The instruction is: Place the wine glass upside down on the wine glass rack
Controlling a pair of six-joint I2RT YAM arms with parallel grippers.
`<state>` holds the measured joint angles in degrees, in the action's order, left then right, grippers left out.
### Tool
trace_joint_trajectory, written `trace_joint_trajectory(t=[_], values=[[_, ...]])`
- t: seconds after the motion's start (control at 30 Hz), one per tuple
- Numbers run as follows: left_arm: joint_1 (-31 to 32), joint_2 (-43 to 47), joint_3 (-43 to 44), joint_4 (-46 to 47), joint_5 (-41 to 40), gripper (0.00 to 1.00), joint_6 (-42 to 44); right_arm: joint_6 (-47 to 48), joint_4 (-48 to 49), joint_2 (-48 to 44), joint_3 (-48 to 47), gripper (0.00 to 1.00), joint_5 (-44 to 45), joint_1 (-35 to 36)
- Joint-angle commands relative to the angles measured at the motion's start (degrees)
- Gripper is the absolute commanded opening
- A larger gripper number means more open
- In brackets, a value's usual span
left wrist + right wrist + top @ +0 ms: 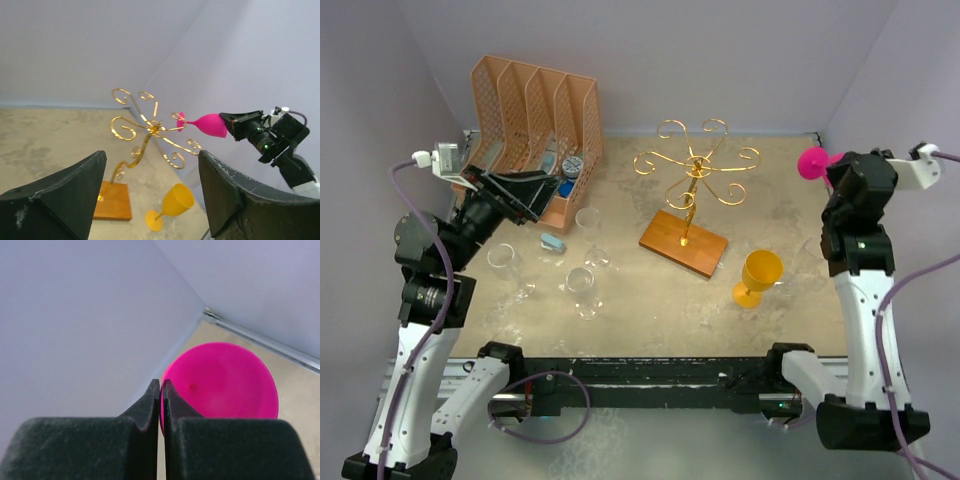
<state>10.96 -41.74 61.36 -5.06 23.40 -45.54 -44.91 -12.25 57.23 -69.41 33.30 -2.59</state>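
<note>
The pink wine glass (210,125) is held in the air by the right gripper (160,386). Its jaws are pressed nearly together, apparently on the rim of the bowl, though the contact itself is hidden by the fingers. The glass is turned on its side, with its foot pointed toward the wine glass rack (692,190) and apart from its curled arms. The left gripper (151,156) is spread wide and holds nothing, beside the orange file organizer (535,105).
</note>
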Motion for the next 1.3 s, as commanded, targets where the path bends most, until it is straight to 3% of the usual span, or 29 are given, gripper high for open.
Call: trace_joint_trajectory(t=[0.0, 0.17, 0.33, 0.63, 0.8, 1.07, 1.27], values=[[0.2, -1.7, -1.1, 14.3, 7.0, 0.73, -10.7, 1.0, 5.1, -4.3, -2.5, 0.00, -5.6, -0.1], [1.0, -5.6, -6.5, 31.1, 10.0, 0.73, -25.0, 2.0, 13.9, -11.3, 0.2, 0.00, -16.9, -0.1], [7.9, -9.0, -5.9, 38.1, 7.8, 0.73, -26.9, 0.9, 23.2, -17.7, 4.4, 0.00, -25.4, -0.1], [19.9, -20.2, 1.2, 39.0, 1.2, 0.73, -26.5, -3.3, 32.7, -21.5, 7.4, 0.00, -40.7, -0.1], [27.4, -24.6, 7.6, 34.1, -8.1, 0.73, -22.9, -8.1, 36.9, -21.2, 9.1, 0.00, -47.2, -0.1], [35.3, -27.1, 8.3, 38.3, -20.0, 0.75, -22.8, -14.1, 42.9, -21.2, 11.4, 0.00, -51.8, -0.1], [45.1, -33.5, 14.2, 37.1, -27.0, 0.71, -15.5, -17.1, 47.1, -20.8, 13.0, 0.00, -56.1, -0.1]])
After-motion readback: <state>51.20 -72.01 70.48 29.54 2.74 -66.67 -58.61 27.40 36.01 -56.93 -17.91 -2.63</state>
